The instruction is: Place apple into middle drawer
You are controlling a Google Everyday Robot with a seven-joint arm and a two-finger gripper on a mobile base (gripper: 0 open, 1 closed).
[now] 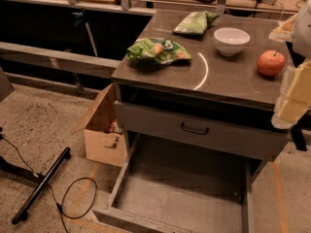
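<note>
The apple is round and red-orange with a short stem. It stands on the right side of the grey countertop, right of the white bowl. The middle drawer is pulled out below the counter; its grey tray has low side walls and a bare floor. My gripper shows as pale yellowish parts at the right edge of the view, just right of and below the apple, at the counter's right corner. It is not touching the apple.
Two green snack bags lie on the counter's left and back. A shut drawer front with a black handle sits above the open tray. A cardboard box stands on the floor to the left, beside a black stand leg and cable.
</note>
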